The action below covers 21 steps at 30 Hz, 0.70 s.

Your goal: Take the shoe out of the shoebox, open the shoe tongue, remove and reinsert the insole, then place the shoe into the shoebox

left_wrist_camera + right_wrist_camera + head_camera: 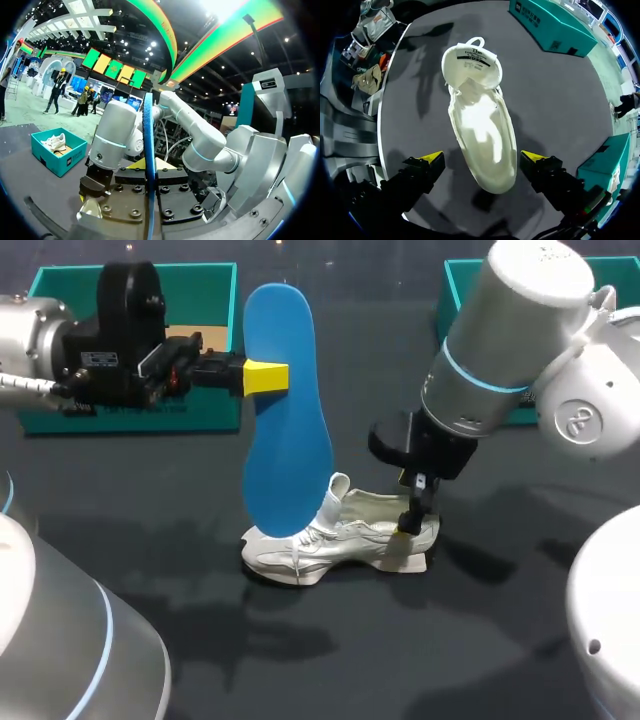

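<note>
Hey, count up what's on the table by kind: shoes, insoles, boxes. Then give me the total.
Shoes: 2
Insole: 1
Boxes: 2
Total: 5

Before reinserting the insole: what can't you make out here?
- Head view: the insole covers part of the shoe; contact between them unclear.
- Head view: the left arm hides much of the left shoebox.
- Left wrist view: the insole sits edge-on in the left gripper, faces unseen.
- Right wrist view: glare washes out the shoe's inside.
</note>
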Each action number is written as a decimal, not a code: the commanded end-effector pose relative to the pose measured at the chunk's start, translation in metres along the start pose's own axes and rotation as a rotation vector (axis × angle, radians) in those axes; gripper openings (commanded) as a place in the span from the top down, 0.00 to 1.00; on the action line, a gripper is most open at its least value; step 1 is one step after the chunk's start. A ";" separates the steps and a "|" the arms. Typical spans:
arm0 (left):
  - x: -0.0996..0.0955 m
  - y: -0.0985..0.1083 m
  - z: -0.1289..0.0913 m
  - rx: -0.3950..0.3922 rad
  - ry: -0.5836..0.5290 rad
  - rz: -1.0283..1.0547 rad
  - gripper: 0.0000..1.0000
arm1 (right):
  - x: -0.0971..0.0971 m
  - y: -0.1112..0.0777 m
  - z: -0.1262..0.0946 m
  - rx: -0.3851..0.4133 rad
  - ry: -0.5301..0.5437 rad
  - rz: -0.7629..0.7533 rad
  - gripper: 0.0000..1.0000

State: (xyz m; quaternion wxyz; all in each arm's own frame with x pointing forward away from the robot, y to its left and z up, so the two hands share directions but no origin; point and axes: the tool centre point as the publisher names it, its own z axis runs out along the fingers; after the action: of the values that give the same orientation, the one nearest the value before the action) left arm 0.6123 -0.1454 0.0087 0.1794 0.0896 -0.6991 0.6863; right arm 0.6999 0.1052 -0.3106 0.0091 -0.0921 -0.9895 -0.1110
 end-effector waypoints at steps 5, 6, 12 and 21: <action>0.000 0.001 0.001 0.002 -0.002 0.001 1.00 | -0.002 0.011 -0.006 0.105 -0.034 -0.017 0.00; 0.000 0.001 0.001 0.002 -0.002 0.001 1.00 | -0.004 0.013 -0.007 0.101 -0.035 -0.014 0.00; 0.000 0.001 0.001 0.002 -0.002 0.001 1.00 | -0.018 0.021 -0.005 0.100 -0.029 -0.023 0.00; 0.000 0.001 0.001 0.002 -0.002 0.001 1.00 | -0.033 0.031 0.004 0.115 -0.001 -0.075 0.00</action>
State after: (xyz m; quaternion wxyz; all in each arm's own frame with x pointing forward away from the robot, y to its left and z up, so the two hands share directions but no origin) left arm 0.6123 -0.1458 0.0085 0.1794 0.0897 -0.6990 0.6864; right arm 0.7309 0.1215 -0.3033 0.0038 -0.0546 -0.9966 -0.0617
